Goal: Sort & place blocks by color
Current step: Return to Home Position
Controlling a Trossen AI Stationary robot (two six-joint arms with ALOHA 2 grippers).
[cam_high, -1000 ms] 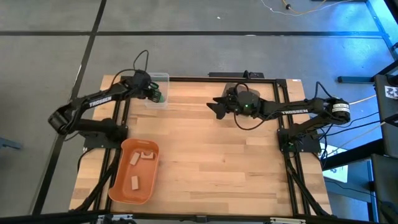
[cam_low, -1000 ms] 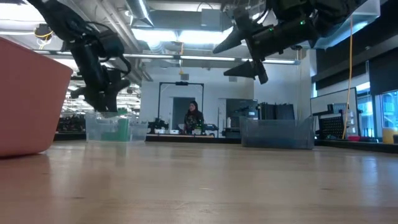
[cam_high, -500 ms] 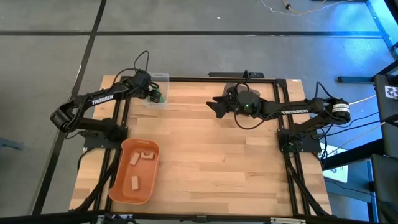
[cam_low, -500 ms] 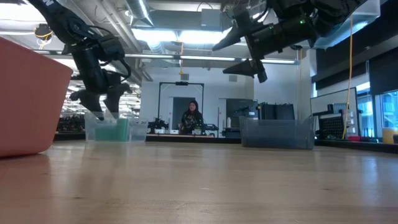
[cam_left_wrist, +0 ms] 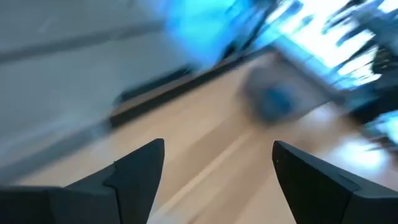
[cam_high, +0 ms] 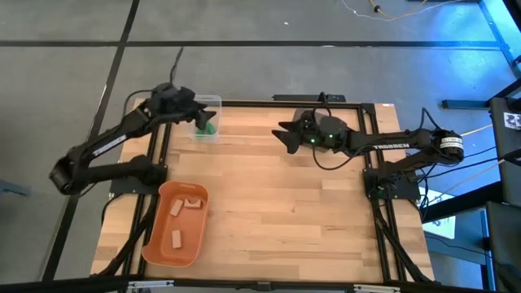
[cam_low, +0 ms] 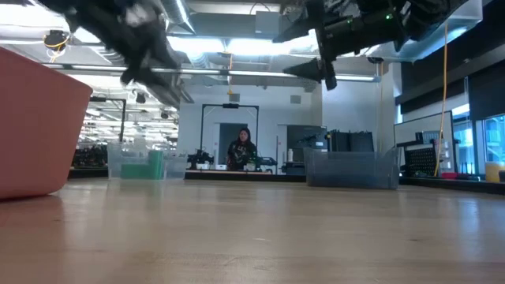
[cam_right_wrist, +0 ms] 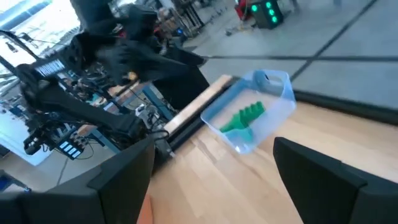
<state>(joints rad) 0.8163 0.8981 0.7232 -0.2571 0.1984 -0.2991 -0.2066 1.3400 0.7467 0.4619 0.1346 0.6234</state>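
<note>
Green blocks (cam_right_wrist: 245, 118) lie in a clear bin (cam_high: 213, 102) at the table's far left; they also show in the high view (cam_high: 207, 126) and the low view (cam_low: 146, 166). My left gripper (cam_high: 195, 112) hangs open above that bin's left side with nothing between its fingers (cam_left_wrist: 217, 168). Three tan blocks (cam_high: 176, 239) lie in the orange tub (cam_high: 163, 248) at the near left. My right gripper (cam_high: 281, 137) is open and empty, held high over the table's far middle (cam_low: 304, 51), pointing toward the clear bin (cam_right_wrist: 211, 180).
A translucent grey bin (cam_low: 351, 168) stands at the far side beneath my right arm; the left wrist view shows a blurred blue shape (cam_left_wrist: 273, 102) in it. Bare wood (cam_high: 285, 212) spans the table's middle and near right. A person (cam_low: 241, 150) stands far off in the room.
My left gripper was shut low over the clear bin. It has opened, risen well above the bin and tipped up from pointing steeply down toward level. The green blocks stay in the bin.
</note>
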